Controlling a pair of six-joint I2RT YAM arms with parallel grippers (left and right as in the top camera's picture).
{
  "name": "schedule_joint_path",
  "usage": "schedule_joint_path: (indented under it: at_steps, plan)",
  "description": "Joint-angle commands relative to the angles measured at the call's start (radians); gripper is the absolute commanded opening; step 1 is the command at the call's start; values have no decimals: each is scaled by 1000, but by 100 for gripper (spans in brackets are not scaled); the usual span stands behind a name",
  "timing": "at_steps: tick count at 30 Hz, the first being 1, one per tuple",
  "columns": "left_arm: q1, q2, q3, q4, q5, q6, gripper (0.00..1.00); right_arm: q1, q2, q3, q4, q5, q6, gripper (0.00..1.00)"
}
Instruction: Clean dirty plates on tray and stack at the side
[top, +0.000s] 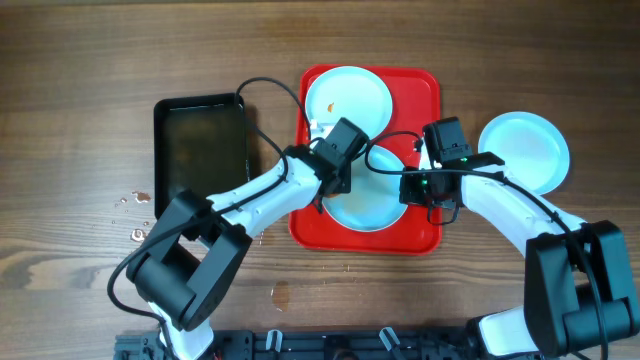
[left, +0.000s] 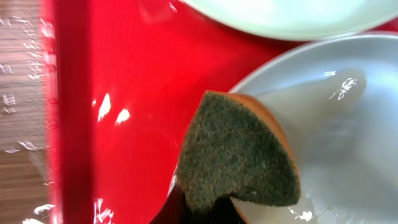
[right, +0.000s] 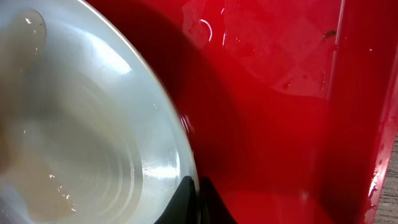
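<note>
Wood-grain table (top: 80, 60) with water drops (top: 137, 234), red tray (top: 420, 236), black tray (top: 200, 150) beside.

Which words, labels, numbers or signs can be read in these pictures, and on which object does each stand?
None. The red tray, the plates, the black tray and the sponge bear no readable text, and no label on the arms is legible.

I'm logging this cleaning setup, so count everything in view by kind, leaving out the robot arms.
round pale light-blue plates: 3
red rectangular plastic tray: 1
black rectangular tray: 1
green-and-orange scrubbing sponge: 1
Total: 6
</note>
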Motion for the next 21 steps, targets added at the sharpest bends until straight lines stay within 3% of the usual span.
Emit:
schedule_joint_path:
  at_steps: [1,10,15,21]
  plan:
    - [55,-1,83,-137,-194,-71,4,-17,25,-20,-34,129,8,4]
    - [236,-193,97,-327,-136,-40,4,-16,10,-6,-40,129,-60,4]
    - [472,-207,97,-406,-111,64,4,5,-140,20,-64,143,-130,4]
    - [635,-207,13,-340,69,179,4,202,-406,20,-87,533,-104,4]
